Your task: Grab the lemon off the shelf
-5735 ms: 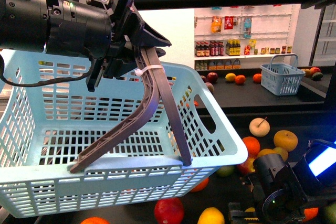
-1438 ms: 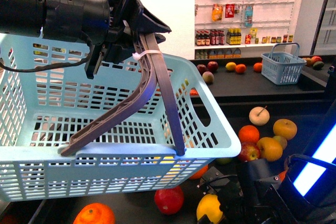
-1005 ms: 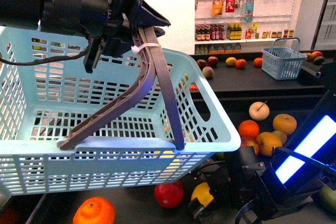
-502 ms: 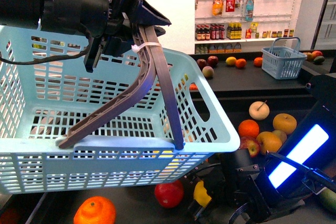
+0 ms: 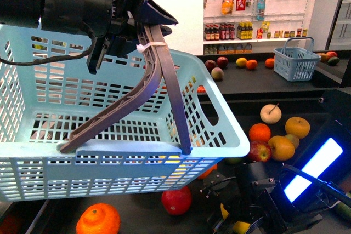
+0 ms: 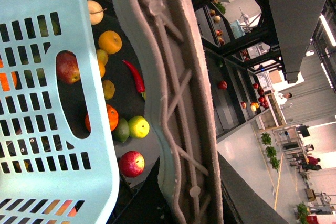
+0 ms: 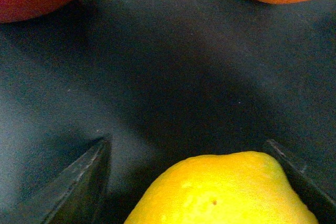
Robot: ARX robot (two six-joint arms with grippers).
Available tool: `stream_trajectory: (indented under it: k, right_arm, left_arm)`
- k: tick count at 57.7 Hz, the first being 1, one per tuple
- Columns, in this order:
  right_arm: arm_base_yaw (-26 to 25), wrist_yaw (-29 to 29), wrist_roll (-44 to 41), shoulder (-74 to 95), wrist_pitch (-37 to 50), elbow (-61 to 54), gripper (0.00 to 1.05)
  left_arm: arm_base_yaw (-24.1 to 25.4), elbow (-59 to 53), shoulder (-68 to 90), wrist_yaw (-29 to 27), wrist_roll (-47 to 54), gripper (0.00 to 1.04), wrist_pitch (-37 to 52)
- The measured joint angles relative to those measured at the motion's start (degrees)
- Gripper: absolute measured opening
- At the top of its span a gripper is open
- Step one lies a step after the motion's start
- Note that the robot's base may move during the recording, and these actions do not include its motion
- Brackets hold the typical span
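In the right wrist view the bright yellow lemon [image 7: 226, 190] fills the space between my right gripper's dark fingers [image 7: 79, 182], just above the black tray of the shelf [image 7: 157, 66]. My right gripper [image 5: 241, 218] is low in the front view, open around the lemon [image 5: 239, 227], of which only a yellow sliver shows. My left gripper [image 5: 129, 34] is high at the left, shut on the grey basket handle [image 5: 159, 75] and holding up a light blue basket [image 5: 219, 130]. The handle [image 6: 173, 103] runs across the left wrist view.
A red apple [image 5: 176, 200] and an orange [image 5: 98, 220] lie on the tray under the basket. More oranges and apples [image 5: 274, 143] are piled to the right. A small blue basket [image 5: 296, 61] stands on the far counter, with bottle shelves [image 5: 241, 31] behind.
My right gripper came onto the lemon and is still open around it; the lemon now sits lower and is mostly hidden by the gripper. The basket has barely shifted.
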Motion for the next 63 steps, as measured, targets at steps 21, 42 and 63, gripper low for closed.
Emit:
stream_trajectory:
  k: [21, 42, 63]
  right_arm:
    - [-1.88, -0.17, -0.28, -2.78, -1.38, -3.82, 0.71]
    - [-10.64, -1.86, 8.94, -21.73, 5.77, -18.10, 0.71]
    - [-15.32, -9.70, 23.10, -48.74, 4.44, -29.35, 0.71]
  left_arm:
    - [0.00, 0.00, 0.00, 0.02, 0.15, 0.12, 0.00]
    - [0.00, 0.00, 0.00, 0.04, 0.15, 0.12, 0.00]
    - [-0.02, 0.00, 0.00, 0.07, 0.15, 0.12, 0.00]
